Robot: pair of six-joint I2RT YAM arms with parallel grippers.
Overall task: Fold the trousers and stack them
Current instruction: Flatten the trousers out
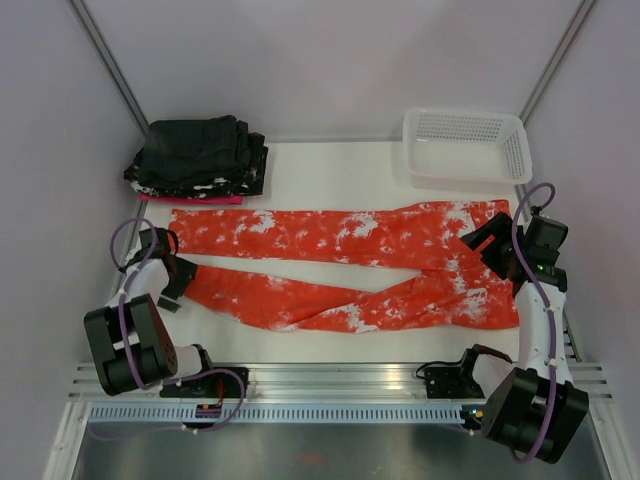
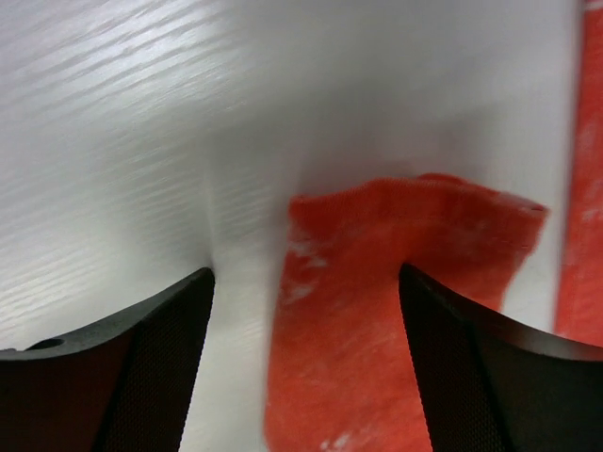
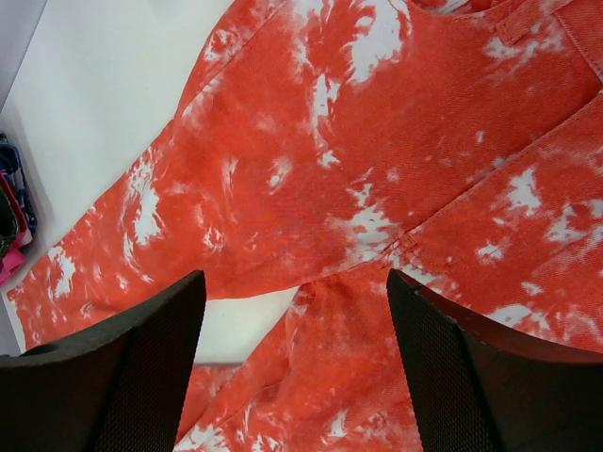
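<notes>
The orange-red trousers [image 1: 350,265] with white splotches lie spread flat across the table, waist at the right, both legs reaching left. My left gripper [image 1: 168,268] is open at the hem of the near leg; in the left wrist view its jaws straddle the hem's end [image 2: 377,311], with nothing between them gripped. My right gripper [image 1: 487,243] is open above the waist and crotch area; the right wrist view shows the crotch seam [image 3: 396,250] between the spread fingers.
A stack of black folded garments [image 1: 200,155] on a pink cloth [image 1: 190,200] sits at the back left. A white mesh basket [image 1: 465,145] stands at the back right. Grey walls close in on both sides.
</notes>
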